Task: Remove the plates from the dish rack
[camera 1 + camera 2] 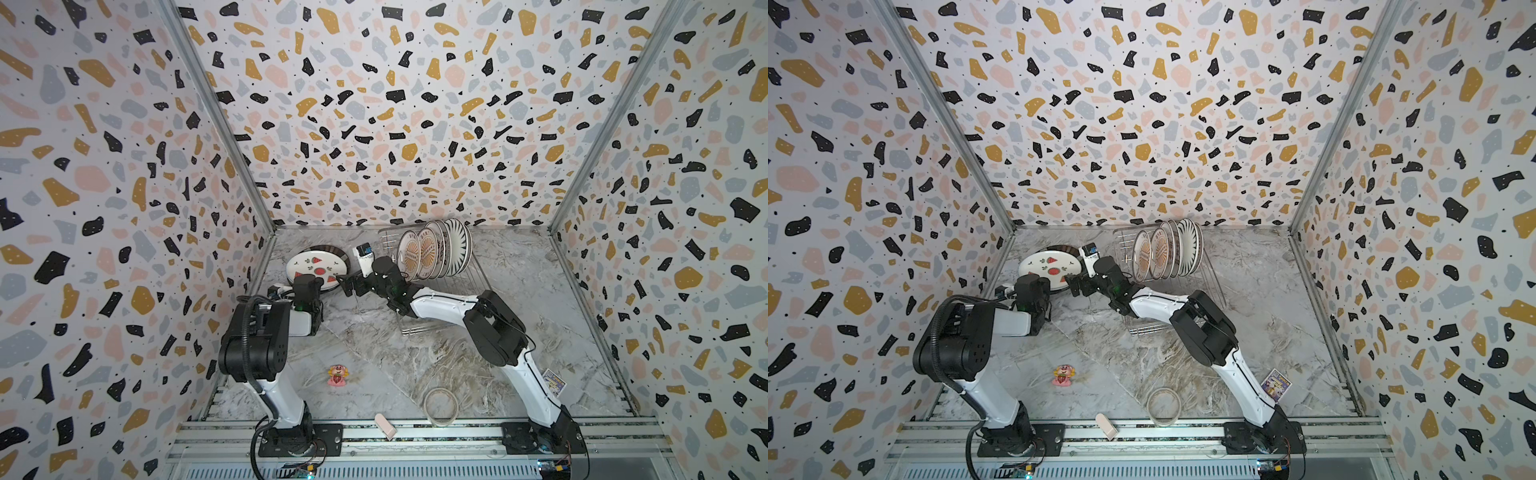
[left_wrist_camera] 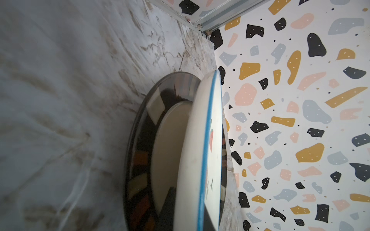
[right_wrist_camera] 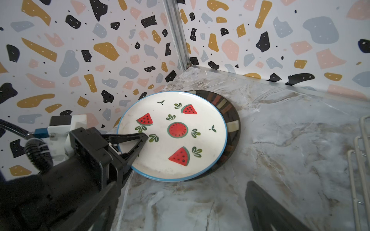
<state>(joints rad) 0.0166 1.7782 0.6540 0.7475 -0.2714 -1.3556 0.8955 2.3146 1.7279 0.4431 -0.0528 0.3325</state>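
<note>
Item: watermelon plate (image 3: pixel 176 132), white with a blue rim, out of the dish rack (image 1: pixel 461 291) and lying to the rack's left, near the far left corner of the marble table (image 1: pixel 415 365). It sits on a dark plate (image 3: pixel 230 116) with a striped border. The left wrist view suggests its far rim rests on that plate while the gripped side is slightly raised. Holder: the left claw (image 3: pixel 142 142) is clamped on the plate's near rim, one finger above and the other below. The right claw (image 1: pixel 348 286) hangs between the plate pile and the rack with its jaws spread wide and nothing in them. Stock in the rack: about five standing plates (image 1: pixel 432 249) on edge in the prongs at its far end, orange sunburst prints nearest the arms and a black-striped one at the back. Well in front of the rack lie a tape ring (image 1: pixel 441 406) and a pink figurine (image 1: pixel 338 375), neither part of the job. Step in hand, as judged: setting the watermelon plate down on the pile, with two plates unloaded. Next move calls for the left claw to let go once the plate lies flat and slide clear without dragging it, while the right claw turns back for the front sunburst plate.
</note>
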